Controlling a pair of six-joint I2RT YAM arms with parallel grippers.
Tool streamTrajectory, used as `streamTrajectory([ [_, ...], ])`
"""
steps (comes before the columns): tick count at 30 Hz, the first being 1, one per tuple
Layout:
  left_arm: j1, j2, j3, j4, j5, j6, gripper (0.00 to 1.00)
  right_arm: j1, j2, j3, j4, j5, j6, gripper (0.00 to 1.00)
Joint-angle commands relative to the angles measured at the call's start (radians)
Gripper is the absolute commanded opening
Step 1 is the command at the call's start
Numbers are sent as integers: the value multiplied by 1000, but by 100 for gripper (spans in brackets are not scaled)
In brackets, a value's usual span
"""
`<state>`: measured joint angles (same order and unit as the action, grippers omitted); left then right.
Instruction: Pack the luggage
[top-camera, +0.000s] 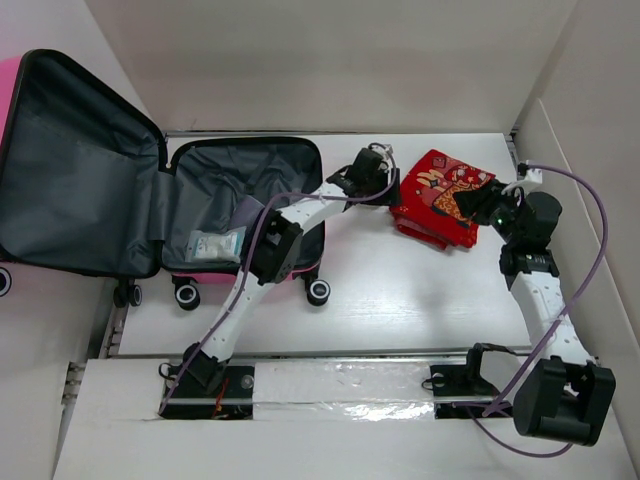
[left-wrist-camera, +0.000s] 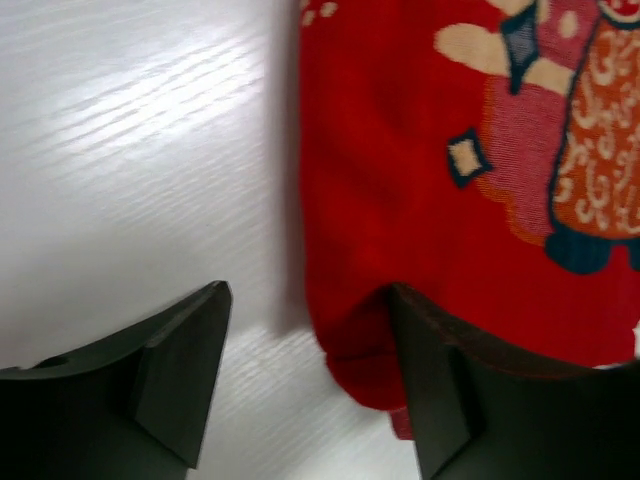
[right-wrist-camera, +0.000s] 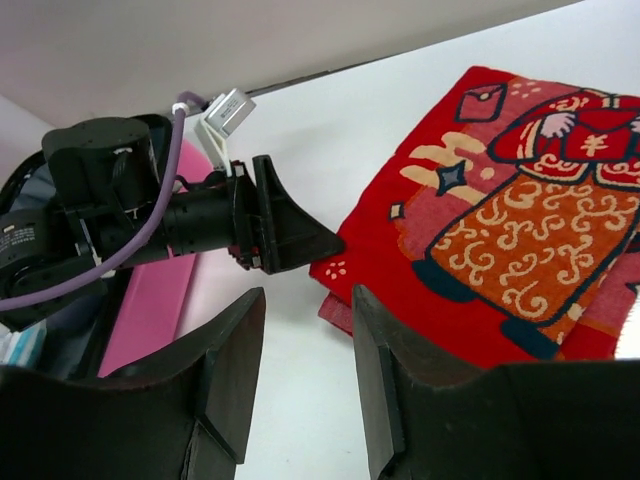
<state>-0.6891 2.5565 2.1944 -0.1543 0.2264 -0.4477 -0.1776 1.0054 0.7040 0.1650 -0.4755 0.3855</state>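
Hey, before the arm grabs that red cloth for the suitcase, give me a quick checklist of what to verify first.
1. Luggage open: ok, its lid is thrown back to the left.
2. Room inside: ok, only a small packet and a purple-grey item show in it.
3. Left hand open and straddling the edge of the red cloth: ok.
4. Cloth gripped: not ok, neither hand is shut on it.
5. Right hand open and empty: ok, at the cloth's other side.
6. Left hand low enough to catch the cloth's bottom layer: cannot tell.
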Motion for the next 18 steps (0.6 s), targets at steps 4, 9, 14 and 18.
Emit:
streamTrajectory([
  [4, -55, -30, -106, 139, 111, -40, 50, 23, 27, 2, 62, 11, -2, 47],
  [9, -84, -111, -269, 271, 107, -68, 1, 23, 65, 9, 45, 105, -14, 47],
  [14, -115, -328, -620, 451, 4, -120, 0, -3, 131, 41, 13, 124, -46, 51],
  [18, -171, -496, -878, 568, -73, -177, 0, -13, 196, 77, -6, 39, -65, 56],
])
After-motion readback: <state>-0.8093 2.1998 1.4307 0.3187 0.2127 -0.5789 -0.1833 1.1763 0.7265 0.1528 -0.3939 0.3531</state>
